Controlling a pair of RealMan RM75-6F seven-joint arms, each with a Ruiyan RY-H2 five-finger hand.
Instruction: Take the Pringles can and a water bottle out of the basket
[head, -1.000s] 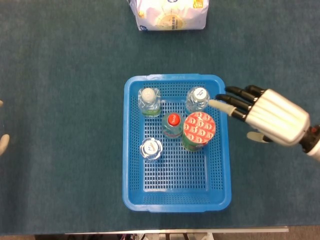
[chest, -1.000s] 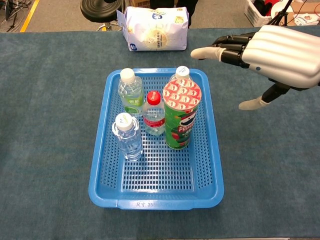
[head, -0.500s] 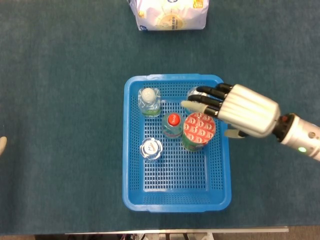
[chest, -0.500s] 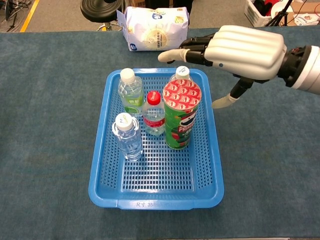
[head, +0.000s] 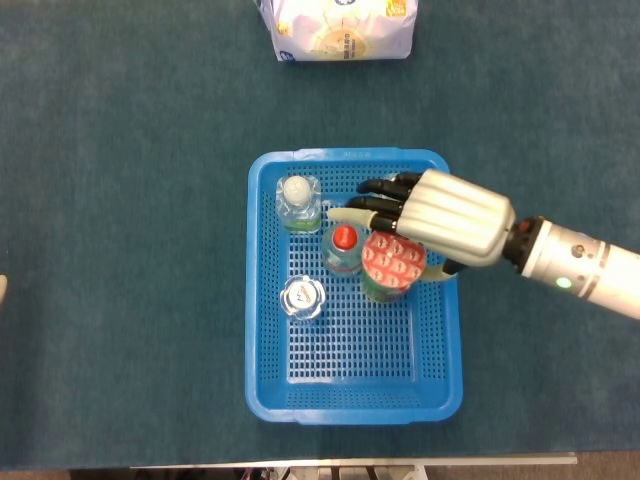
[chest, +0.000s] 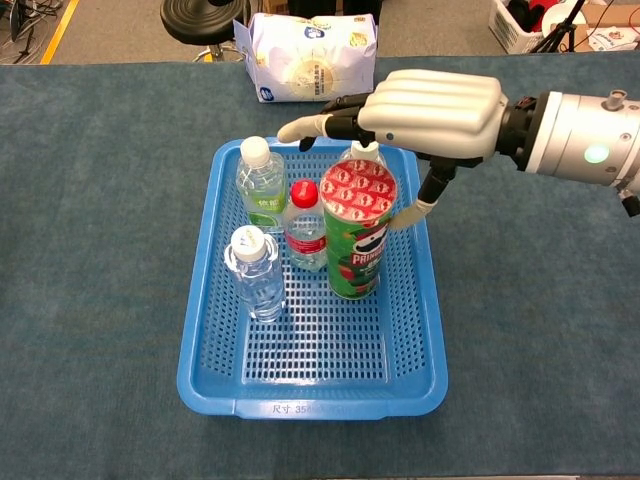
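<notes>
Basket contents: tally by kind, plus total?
Water bottles: 4, with white caps (mostly behind the right hand) and a red cap
Pringles can: 1
Total in the blue basket: 5

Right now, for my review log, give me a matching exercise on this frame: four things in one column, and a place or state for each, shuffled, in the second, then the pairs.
Things:
1. Pringles can
2. red-capped bottle
3. white bag
4. right hand

Places or states:
A. lies on the table beyond the blue basket
B. hovers over the basket's far right part, fingers spread, holding nothing
C. stands in the basket between the can and a green-labelled bottle
D. stands in the basket with a thumb beside its upper wall

Pairs: 1-D, 2-C, 3-A, 4-B
</notes>
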